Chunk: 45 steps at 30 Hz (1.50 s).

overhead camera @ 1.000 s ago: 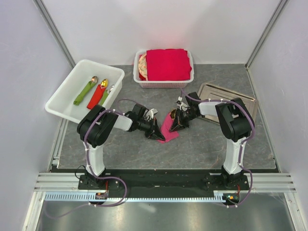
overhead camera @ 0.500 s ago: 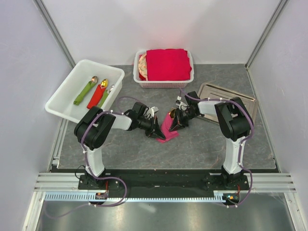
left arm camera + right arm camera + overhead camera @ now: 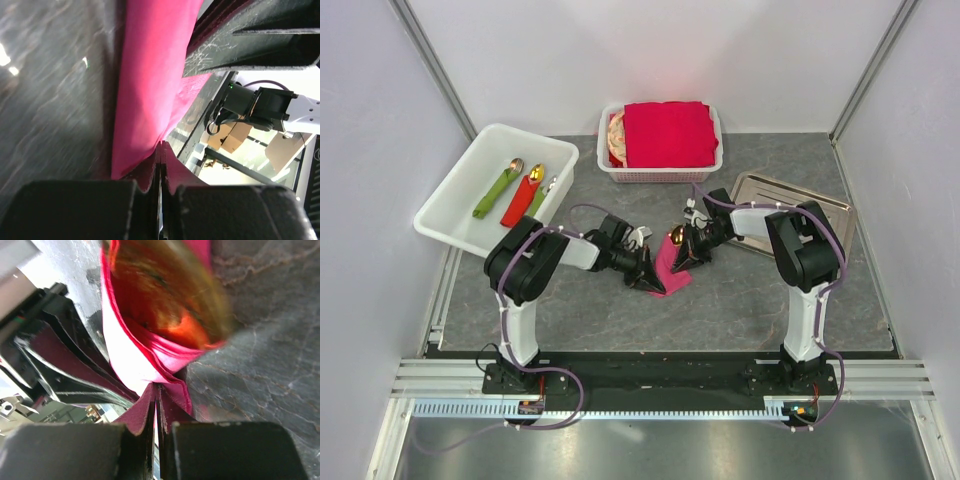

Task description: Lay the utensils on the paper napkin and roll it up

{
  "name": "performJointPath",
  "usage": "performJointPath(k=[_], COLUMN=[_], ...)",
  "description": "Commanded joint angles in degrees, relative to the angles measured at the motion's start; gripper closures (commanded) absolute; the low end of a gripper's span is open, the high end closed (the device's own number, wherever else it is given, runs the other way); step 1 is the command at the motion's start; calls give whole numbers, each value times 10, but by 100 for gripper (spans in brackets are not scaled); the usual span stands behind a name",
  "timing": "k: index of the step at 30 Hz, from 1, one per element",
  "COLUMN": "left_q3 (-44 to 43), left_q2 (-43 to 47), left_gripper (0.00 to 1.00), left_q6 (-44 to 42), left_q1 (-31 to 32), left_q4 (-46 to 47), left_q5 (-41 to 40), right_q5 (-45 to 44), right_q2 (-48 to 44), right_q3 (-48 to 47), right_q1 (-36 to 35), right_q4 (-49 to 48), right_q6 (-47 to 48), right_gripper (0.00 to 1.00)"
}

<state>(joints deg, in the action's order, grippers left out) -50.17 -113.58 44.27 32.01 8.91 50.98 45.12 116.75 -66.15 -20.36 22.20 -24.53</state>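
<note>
Left gripper nips paper napkin (right gripper too).

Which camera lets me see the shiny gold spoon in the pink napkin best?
The right wrist camera. The gold spoon fills the top of that picture, big but blurry, with the pink napkin folded around it. The top camera shows only a tiny gold spot. The left wrist camera shows just napkin, no spoon.
</note>
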Motion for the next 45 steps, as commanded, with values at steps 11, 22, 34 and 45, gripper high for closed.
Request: performJointPath(k=[11, 22, 34, 45], left_q3=[44, 35, 62, 17], left_q2=[114, 40, 37, 86], left_gripper=[96, 97, 98, 98], left_q6=[24, 42, 56, 14], left_q1=[28, 8, 8, -32], left_q4=[125, 124, 146, 86], left_q5=[11, -32, -24, -25], right_q5=[-119, -118, -107, -115], right_q2=[47, 42, 43, 38], right_q3=[-46, -41, -47, -36], right_q1=[2, 2, 1, -3], right_q4=[18, 21, 21, 16], right_q6=[120, 149, 196, 232], right_gripper=[94, 94, 94, 95])
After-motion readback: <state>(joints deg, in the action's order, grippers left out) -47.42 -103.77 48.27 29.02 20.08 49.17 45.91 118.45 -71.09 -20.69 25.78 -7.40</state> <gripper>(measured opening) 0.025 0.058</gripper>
